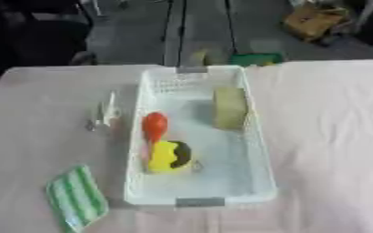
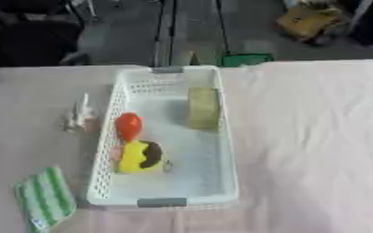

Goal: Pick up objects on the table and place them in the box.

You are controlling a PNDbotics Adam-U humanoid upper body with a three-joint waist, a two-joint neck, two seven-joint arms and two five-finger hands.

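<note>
white box (image 1: 257, 150) — three objects inside, striped cloth (image 1: 77, 197) beside

Soft, even light washes the pale tabletop (image 1: 333, 136) bright, while the far floor stays dim. Everything is blurred; faint shadows lie left of the white box (image 1: 257, 150).

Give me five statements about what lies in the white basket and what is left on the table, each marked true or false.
1. The white basket holds a red thing. True.
2. The green-striped cloth lies in the basket. False: it lies on the table, at the basket's left.
3. A yellow and black thing lies in the basket. True.
4. The clear thing lies right of the basket. False: it is on its left.
5. A robot hand holds the pale block. False: no hand shows.
</note>
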